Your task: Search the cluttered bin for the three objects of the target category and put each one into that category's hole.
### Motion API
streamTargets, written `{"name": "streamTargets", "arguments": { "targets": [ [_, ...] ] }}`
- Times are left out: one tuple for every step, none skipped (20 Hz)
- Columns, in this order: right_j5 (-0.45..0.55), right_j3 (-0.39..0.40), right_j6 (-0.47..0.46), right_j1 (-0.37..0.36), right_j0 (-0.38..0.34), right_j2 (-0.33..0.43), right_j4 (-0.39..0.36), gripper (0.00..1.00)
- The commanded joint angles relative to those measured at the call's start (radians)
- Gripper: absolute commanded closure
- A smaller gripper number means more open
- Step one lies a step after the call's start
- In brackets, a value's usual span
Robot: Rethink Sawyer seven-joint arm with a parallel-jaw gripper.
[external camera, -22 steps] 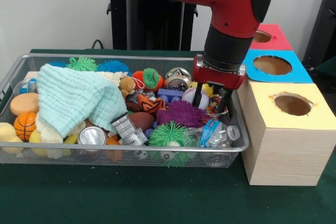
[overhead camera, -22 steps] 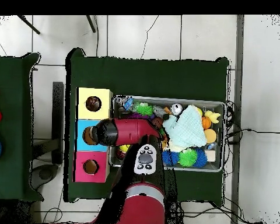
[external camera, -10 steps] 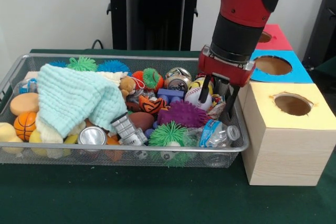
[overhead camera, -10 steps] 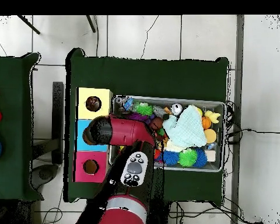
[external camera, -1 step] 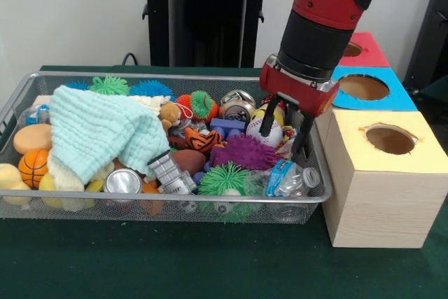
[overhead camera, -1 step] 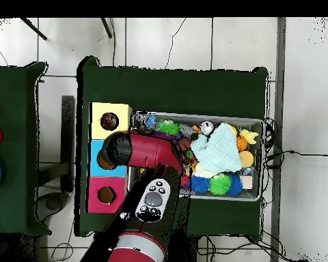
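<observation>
From the front I've got the end effector [external camera, -1 step: 284,131] spread open and empty over the baseball [external camera, -1 step: 265,129] at the bin's [external camera, -1 step: 21,96] box end, so I'd say still picking, next shift left and down, still open; overhead the arm [overhead camera, -1 step: 145,150] hides that but shows all three holes.

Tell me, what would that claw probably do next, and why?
Probably shift left and down to the purple spiky ball, still open. The claw hangs open and empty at the wire bin's end nearest the boxes, one finger in front of the baseball, the other beside a crumpled wrapper. Nothing is gripped yet.
</observation>
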Motion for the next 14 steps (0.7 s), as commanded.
{"name": "streamTargets", "arguments": {
  "targets": [
    [0.048, -0.069, 0.156, 0.067, -0.067, 0.032, 0.033, 0.0],
    [0.041, -0.066, 0.145, 0.067, -0.076, 0.04, 0.028, 0.0],
    [0.035, -0.064, 0.133, 0.068, -0.084, 0.049, 0.024, 0.0],
    [0.04, -0.064, 0.121, 0.069, -0.088, 0.055, 0.016, 0.0],
    [0.045, -0.065, 0.109, 0.069, -0.092, 0.061, 0.009, 0.0],
    [0.049, -0.073, 0.091, 0.074, -0.098, 0.067, -0.001, 0.0],
    [0.043, -0.073, 0.085, 0.077, -0.101, 0.073, -0.006, 0.0],
    [0.036, -0.072, 0.08, 0.079, -0.102, 0.079, -0.01, 0.0],
    [0.035, -0.069, 0.084, 0.078, -0.098, 0.077, -0.011, 0.0],
    [0.037, -0.062, 0.087, 0.074, -0.091, 0.075, -0.014, 0.0],
    [0.039, -0.054, 0.088, 0.069, -0.087, 0.076, -0.015, 0.0],
    [0.033, -0.043, 0.087, 0.063, -0.084, 0.079, -0.017, 0.0],
    [0.027, -0.032, 0.087, 0.057, -0.081, 0.082, -0.02, 0.0],
    [0.029, -0.02, 0.09, 0.049, -0.075, 0.079, -0.021, 0.0]
  ]
}}
